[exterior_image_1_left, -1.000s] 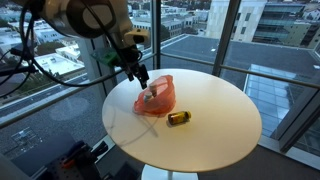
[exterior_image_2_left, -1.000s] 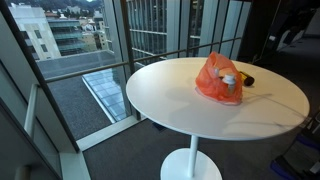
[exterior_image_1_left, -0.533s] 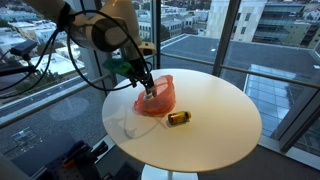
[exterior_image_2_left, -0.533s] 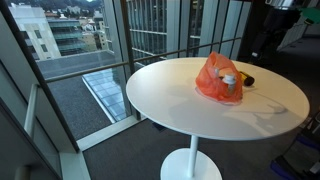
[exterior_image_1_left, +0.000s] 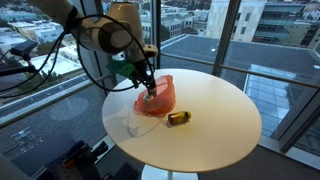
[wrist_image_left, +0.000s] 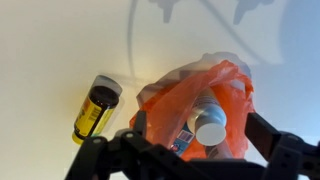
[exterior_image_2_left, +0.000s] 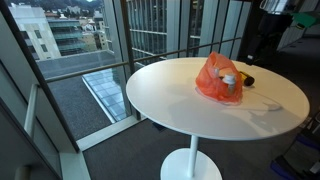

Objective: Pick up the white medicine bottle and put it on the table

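The white medicine bottle (wrist_image_left: 203, 108) lies inside a red translucent plastic bag (wrist_image_left: 185, 85) on the round cream table (exterior_image_1_left: 210, 125). In the wrist view its white cap points toward the camera. The bottle also shows in an exterior view (exterior_image_2_left: 229, 80), inside the bag (exterior_image_2_left: 214, 78). My gripper (wrist_image_left: 201, 128) is open high up and to one side of the bag (exterior_image_1_left: 158, 98), not yet around the bottle and not touching it. In an exterior view the gripper (exterior_image_1_left: 148, 88) shows near the bag's left end.
A small amber bottle with a gold label (exterior_image_1_left: 179, 118) lies on the table right beside the bag; it also shows in the wrist view (wrist_image_left: 95, 108). The table (exterior_image_2_left: 190, 100) stands next to floor-to-ceiling windows. Cables hang from the arm at the left.
The arm has swung and lowered the gripper toward the red bag. The bag and both bottles have not moved.
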Controlling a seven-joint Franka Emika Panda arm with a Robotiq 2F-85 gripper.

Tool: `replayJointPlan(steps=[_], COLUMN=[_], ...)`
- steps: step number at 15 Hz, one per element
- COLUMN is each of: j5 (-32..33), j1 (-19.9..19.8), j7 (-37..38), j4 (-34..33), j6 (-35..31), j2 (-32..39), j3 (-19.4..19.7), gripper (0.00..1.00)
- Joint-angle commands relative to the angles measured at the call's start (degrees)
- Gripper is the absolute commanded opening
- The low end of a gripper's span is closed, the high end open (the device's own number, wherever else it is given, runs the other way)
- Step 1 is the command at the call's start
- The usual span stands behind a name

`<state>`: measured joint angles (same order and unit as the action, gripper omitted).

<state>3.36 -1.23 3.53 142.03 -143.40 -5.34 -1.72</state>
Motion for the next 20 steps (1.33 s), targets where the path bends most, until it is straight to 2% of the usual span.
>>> replayJointPlan(steps=[1, 11, 20], j5=[1.49, -4.42, -5.19], j1=[0.25, 1.96, 1.82], j7=[1.54, -4.34, -7.8], j4=[-2.34, -9.0, -13.5], j6=[-2.46, -5.97, -7.7], j2=[3.25, 12.56, 19.31], j3=[0.24, -0.67, -1.48], gripper=[1.0, 1.0, 1.0])
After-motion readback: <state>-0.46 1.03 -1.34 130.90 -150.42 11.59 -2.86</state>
